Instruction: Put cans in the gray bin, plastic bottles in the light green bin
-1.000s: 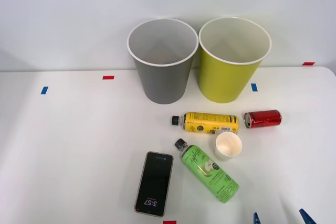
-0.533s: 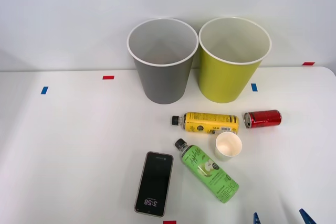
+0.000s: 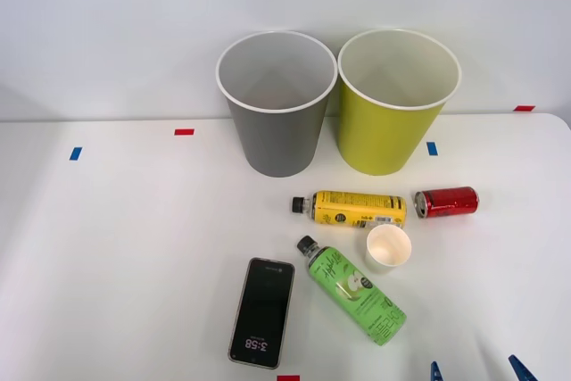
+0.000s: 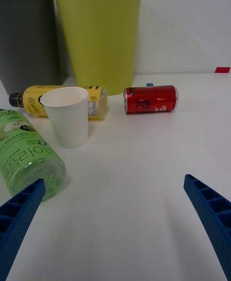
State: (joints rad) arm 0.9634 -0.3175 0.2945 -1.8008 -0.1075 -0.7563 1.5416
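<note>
Jaws apart; gray bin (image 3: 275, 122) empty

Light: bright, even, from overhead | Shadows: soft and faint under the gray bin (image 3: 277, 104) and paper cup (image 4: 67, 115) | Glare: mild sheen on the red can (image 4: 151, 99) | Focus: blue fingers (image 4: 211, 216) slightly soft up close

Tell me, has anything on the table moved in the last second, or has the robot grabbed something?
Nothing has visibly moved. The tool stays open at the table's near edge, holding nothing. The red can, yellow bottle, green bottle, paper cup and phone lie as before, both bins untouched.
</note>
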